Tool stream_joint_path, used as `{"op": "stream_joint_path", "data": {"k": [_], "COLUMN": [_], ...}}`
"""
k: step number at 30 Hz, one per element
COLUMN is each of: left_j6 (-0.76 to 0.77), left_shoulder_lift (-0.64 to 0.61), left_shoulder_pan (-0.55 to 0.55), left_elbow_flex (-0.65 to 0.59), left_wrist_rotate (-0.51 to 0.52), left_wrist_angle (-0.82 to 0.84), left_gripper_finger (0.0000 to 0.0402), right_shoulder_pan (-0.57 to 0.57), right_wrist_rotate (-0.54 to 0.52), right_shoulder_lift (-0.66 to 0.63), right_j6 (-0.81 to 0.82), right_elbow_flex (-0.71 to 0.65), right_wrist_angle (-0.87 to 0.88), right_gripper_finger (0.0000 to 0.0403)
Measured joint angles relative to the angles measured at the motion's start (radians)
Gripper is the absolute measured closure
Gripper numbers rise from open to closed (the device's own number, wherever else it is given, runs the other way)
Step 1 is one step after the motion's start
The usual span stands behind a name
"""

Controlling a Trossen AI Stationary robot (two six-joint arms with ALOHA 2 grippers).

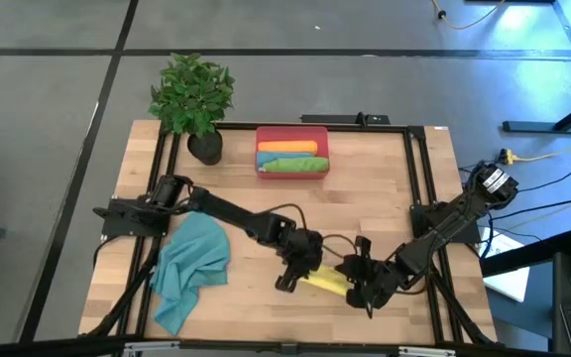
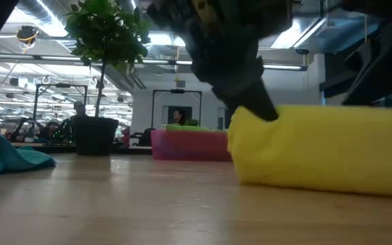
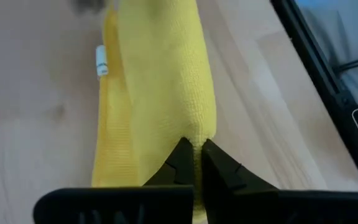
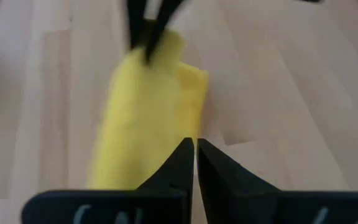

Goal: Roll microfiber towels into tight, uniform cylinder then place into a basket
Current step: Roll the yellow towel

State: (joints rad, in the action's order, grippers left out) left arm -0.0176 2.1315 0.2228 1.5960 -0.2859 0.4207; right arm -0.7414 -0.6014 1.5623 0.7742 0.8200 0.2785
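A yellow towel (image 1: 327, 281), rolled into a thick cylinder, lies across the table's near middle between my two grippers. My left gripper (image 3: 194, 144) is shut on the roll's left end, and my right gripper (image 4: 194, 144) is shut at its right end. The low view shows the roll (image 2: 325, 153) close up, with my left gripper's fingers (image 2: 250, 102) coming down on its left end. The red-pink basket (image 1: 292, 169) at the far middle holds an orange towel (image 1: 290, 148) and a green one (image 1: 293, 164). A teal towel (image 1: 191, 263) lies crumpled at the near left. My left gripper pinches a ridge of cloth on the upper side of the roll's left end (image 3: 196, 132) between its two fingertips. The fingers slant down and lie along the roll. The roll still rests on the table. A white tag (image 3: 101, 60) sticks out from the roll's side. My right gripper has its shut fingertips on the outer edge of the roll's right end (image 4: 191, 127), slanting down and pointing along the roll. The fingers themselves cover the spot, so how many layers they have cannot be told.
A potted plant (image 1: 194, 99) stands at the far left corner. Black rails (image 1: 419, 178) run along the table's left and right sides. Bare wood lies between the roll and the basket.
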Motion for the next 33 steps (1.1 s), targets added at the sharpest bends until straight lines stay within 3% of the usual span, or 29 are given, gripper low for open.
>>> {"op": "stream_joint_path", "data": {"k": [10, 18, 26, 33], "left_j6": [0.054, 0.117, 0.147, 0.162], "left_shoulder_lift": [0.0, 0.0, 0.0, 0.036], "left_shoulder_pan": [-0.064, -0.086, -0.147, -0.167], "left_elbow_flex": [-0.058, -0.077, -0.078, -0.076], "left_wrist_rotate": [-0.078, -0.137, -0.229, -0.247], "left_wrist_angle": [-0.004, -0.028, -0.069, -0.065], "left_gripper_finger": [0.0401, 0.0401, 0.0401, 0.0401], "right_shoulder_pan": [-0.02, -0.02, -0.02, -0.005], "right_wrist_rotate": [0.0, 0.013, 0.014, -0.079], "right_shoulder_lift": [0.005, 0.011, 0.089, 0.155], "right_j6": [-0.063, -0.105, -0.182, -0.184], "right_elbow_flex": [0.002, 0.002, 0.002, 0.002], "right_wrist_angle": [-0.173, -0.209, -0.276, -0.266], "right_gripper_finger": [0.0379, 0.0379, 0.0379, 0.0379]}}
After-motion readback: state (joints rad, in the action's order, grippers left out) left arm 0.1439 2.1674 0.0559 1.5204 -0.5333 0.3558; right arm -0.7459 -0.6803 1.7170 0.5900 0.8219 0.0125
